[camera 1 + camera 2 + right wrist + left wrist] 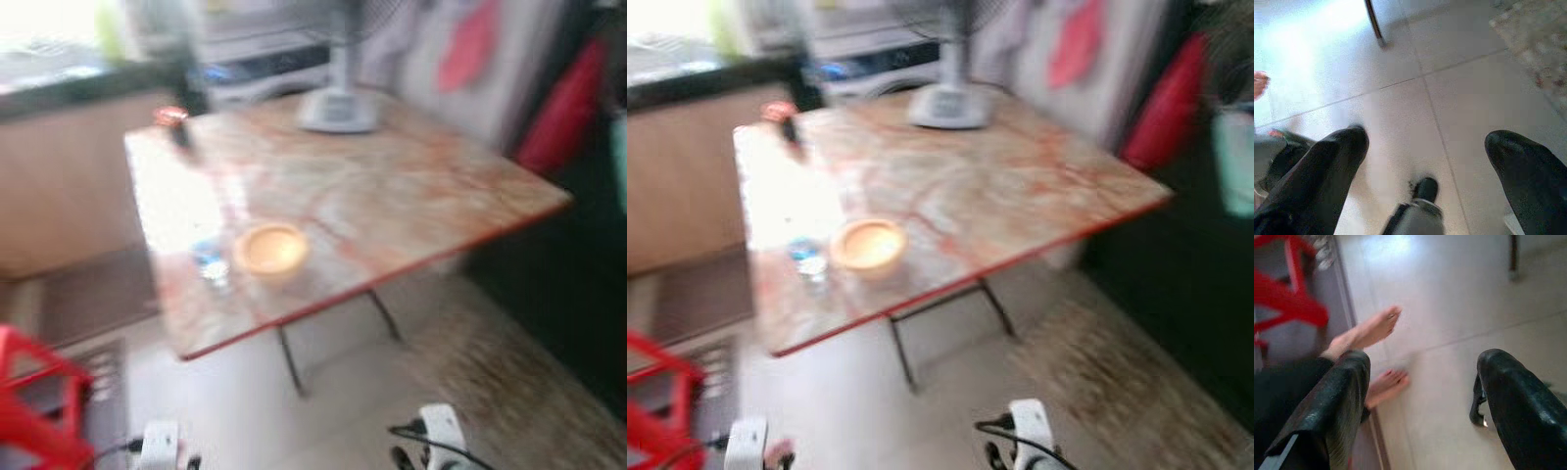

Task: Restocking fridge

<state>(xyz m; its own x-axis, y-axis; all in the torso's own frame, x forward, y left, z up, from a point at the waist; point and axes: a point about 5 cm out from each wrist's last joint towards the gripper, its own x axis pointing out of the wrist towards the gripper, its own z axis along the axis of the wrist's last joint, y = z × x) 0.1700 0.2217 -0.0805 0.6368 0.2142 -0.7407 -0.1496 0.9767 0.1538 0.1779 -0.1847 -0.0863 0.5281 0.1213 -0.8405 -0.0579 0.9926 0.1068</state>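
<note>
A: Where is stock observed?
B: A bottle [209, 262] stands on the table [421, 186], beside a bowl [270, 249].
A: Claws?
B: Left gripper [1418, 404] and right gripper [1425, 156] are held apart above floor [1415, 54].

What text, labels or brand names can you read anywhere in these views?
None can be read.
Small clear bottle with blue label on the marble-patterned folding table: label too blurred.
White fan base: no legible marking.
Red-lidded dark jar: too blurred.

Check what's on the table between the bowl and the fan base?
Nothing: bare marbled tabletop between the bowl and the fan base, in both eye views, though blurred.
</note>
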